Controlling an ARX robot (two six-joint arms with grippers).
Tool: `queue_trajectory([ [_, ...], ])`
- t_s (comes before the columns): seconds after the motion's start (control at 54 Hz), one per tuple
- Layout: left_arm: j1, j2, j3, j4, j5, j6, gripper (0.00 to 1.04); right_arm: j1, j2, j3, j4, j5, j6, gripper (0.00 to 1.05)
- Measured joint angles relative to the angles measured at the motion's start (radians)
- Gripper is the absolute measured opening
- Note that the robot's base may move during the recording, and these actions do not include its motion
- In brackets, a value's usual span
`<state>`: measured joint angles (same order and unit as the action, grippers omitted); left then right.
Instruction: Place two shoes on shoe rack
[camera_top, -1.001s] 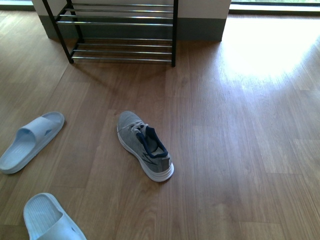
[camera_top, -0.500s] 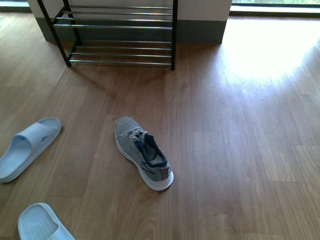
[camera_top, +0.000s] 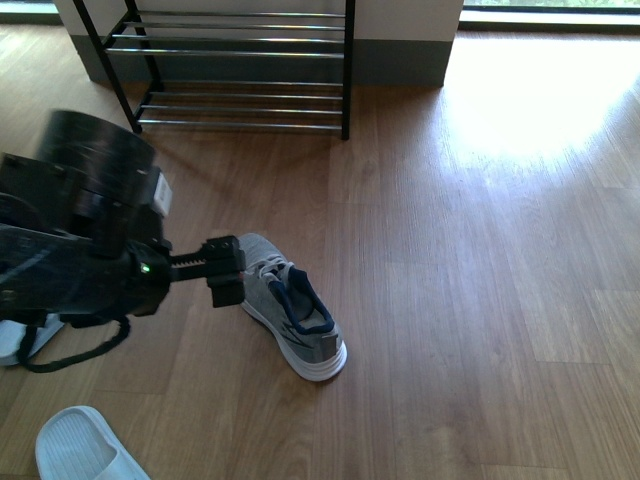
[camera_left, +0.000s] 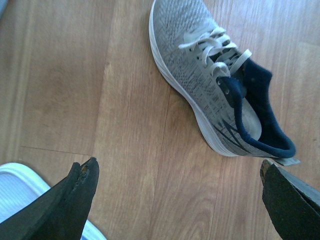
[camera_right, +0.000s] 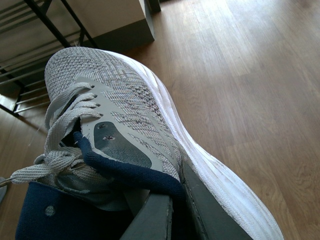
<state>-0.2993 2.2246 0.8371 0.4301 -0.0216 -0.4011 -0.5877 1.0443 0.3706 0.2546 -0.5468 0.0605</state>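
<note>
Hanging low over the wood floor (camera_top: 480, 300) with the left gripper (camera_top: 225, 272), spread wide and gripping nothing. Just ahead of its fingers (camera_left: 75, 200), not between them, a grey sneaker (camera_top: 290, 305), flat on its sole, toe end close beside the gripper in the front view; cannot tell whether touching. Behind the gripper, nearer the robot, a pale blue sandal (camera_top: 75, 450); under the arm itself, the edge of another sandal (camera_top: 15, 345), mostly hidden. Well beyond the gripper, against the wall, the shoe rack (camera_top: 240, 50).

Clamped with the right gripper (camera_right: 180, 205) on a second sneaker (camera_right: 130, 115): pinched at the navy-lined collar, one finger (camera_right: 150, 220) inside the shoe, the other outside against the knit wall. Held up above the floor, toe pointing away from the gripper, toward the rack's black legs. Nothing of that arm in the front view.
</note>
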Motion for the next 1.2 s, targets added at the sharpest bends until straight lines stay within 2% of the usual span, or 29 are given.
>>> queue_trajectory([
  [0.185,-0.056,0.285,0.239,-0.034,0.002,-0.094,0.95,0.000,0.000,0.000,0.000,0.000,0.000,0.01],
  [0.334,-0.075,0.391,0.372,-0.070,0.018,-0.148,0.95,0.000,0.000,0.000,0.000,0.000,0.000,0.01],
  [0.982,-0.106,0.610,0.652,-0.206,-0.005,-0.220,0.95,0.000,0.000,0.000,0.000,0.000,0.000,0.01],
  [1.019,-0.108,0.620,0.674,-0.223,-0.008,-0.222,0.92,0.000,0.000,0.000,0.000,0.000,0.000,0.01],
  [1.13,-0.113,0.647,0.734,-0.266,-0.012,-0.228,0.69,0.000,0.000,0.000,0.000,0.000,0.000,0.01],
  [1.204,-0.115,0.654,0.745,-0.266,-0.004,-0.230,0.61,0.000,0.000,0.000,0.000,0.000,0.000,0.01],
])
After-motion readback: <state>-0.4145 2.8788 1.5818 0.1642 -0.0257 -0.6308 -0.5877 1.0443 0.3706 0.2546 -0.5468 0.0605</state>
